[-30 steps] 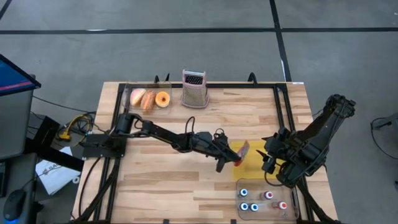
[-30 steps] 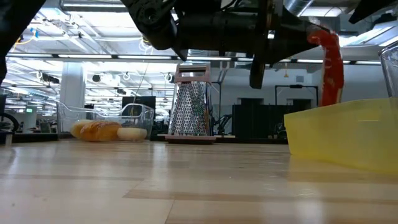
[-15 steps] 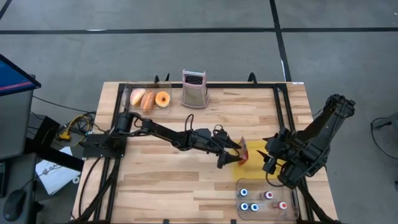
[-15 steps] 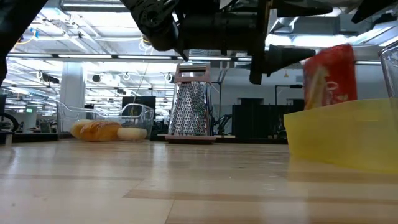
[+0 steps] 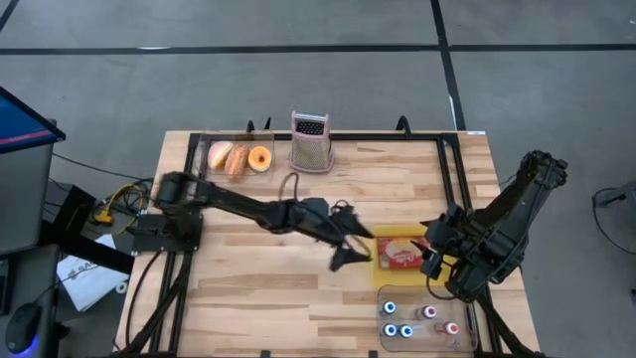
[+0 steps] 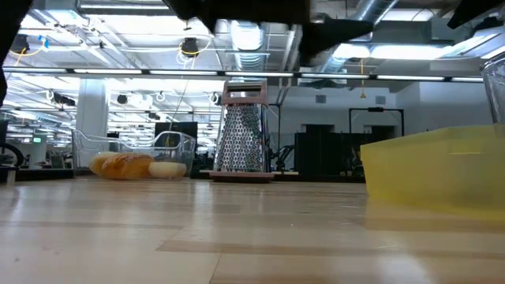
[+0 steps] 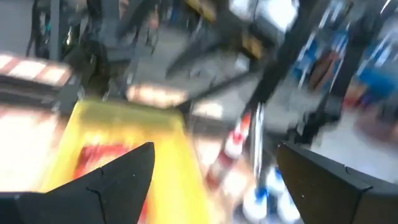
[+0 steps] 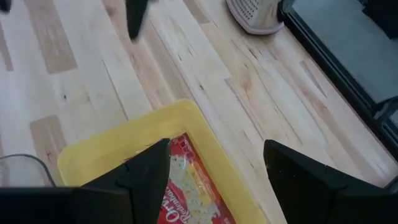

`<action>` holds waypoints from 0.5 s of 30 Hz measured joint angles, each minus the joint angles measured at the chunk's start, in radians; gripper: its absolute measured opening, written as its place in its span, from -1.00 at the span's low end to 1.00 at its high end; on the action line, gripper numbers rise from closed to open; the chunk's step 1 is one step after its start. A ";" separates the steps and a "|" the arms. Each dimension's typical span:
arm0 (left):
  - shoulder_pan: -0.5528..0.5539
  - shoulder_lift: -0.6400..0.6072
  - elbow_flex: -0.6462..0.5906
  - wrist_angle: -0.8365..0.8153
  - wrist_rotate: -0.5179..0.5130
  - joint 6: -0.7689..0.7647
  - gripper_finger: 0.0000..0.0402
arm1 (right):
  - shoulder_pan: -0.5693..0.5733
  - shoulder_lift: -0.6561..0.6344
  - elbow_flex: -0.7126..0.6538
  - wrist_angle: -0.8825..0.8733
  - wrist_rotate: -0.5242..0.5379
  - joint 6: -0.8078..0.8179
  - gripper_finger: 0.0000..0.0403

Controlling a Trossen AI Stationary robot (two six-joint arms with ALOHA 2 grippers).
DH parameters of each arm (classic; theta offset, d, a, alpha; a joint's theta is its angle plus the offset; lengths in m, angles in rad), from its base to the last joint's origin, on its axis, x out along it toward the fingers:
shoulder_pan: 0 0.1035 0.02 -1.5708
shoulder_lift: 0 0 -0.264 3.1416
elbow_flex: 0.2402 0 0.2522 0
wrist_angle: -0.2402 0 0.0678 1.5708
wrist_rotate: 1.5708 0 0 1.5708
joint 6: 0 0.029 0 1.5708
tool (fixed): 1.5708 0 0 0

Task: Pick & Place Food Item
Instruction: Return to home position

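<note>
The red popcorn bag (image 5: 402, 252) lies flat inside the yellow bin (image 5: 378, 261), label up, filling most of the bin's floor. From where I stand the low view shows only the bin's yellow wall; the bag sits below its rim.

The left gripper (image 5: 350, 249) hangs above the table (image 5: 258, 288) just outside the bin, on the side facing the left arm's base. Its fingers (image 7: 106, 180) are spread wide and hold nothing. Its own camera is badly smeared, but the red of the bag shows between them.

The right gripper (image 5: 430, 257) sits at the bin's opposite edge, over the rim, with its two fingers (image 8: 146, 177) apart and empty. The bag and the yellow wall show in the gap between them.

Beyond the bin, near the table's far edge, a metal grater (image 5: 310, 144) stands upright. Farther along that edge, well apart from the yellow bin, is a clear bin (image 5: 238, 174) holding pastries (image 5: 237, 158) – three of them, side by side.

Just beside the yellow bin on its near side is a second clear bin (image 5: 447, 303) with small capped bottles (image 5: 406, 329) standing in it (blue caps and red ones).
</note>
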 joint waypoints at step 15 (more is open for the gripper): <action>-0.027 -0.819 -0.647 -0.178 -0.263 0.178 0.24 | 0.102 0.002 0.000 0.009 0.090 0.125 0.24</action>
